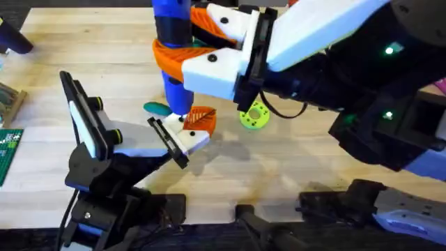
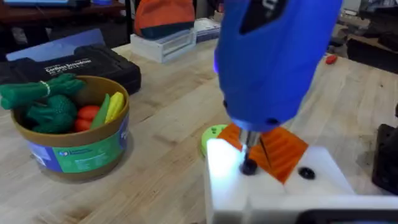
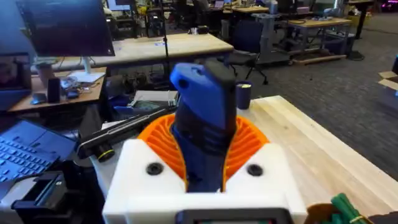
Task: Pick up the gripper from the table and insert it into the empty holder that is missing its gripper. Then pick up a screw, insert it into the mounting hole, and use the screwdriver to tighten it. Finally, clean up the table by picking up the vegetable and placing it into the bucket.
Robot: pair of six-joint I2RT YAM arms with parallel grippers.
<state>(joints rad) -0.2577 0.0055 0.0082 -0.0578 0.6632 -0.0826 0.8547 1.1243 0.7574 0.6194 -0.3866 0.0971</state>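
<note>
Overhead looking down, both wrists close — sharing screwdriver (image 1: 172,42)

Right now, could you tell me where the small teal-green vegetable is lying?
In the overhead view the vegetable lies on the table left of centre, just left of the screwdriver tip and the gripper.

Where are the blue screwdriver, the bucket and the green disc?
screwdriver (image 2: 277,56), left wrist view, on its blue body.
bucket (image 2: 81,152), left wrist view, on its green band.
green disc (image 1: 254,116), overhead view, on its rim.

A bright green round disc with holes (image 1: 254,116) is seen lying on the wooden counter (image 1: 279,167). A black rectangular case (image 2: 68,62) is set on the counter, with a green circuit board (image 1: 8,153) at its edge.
</note>
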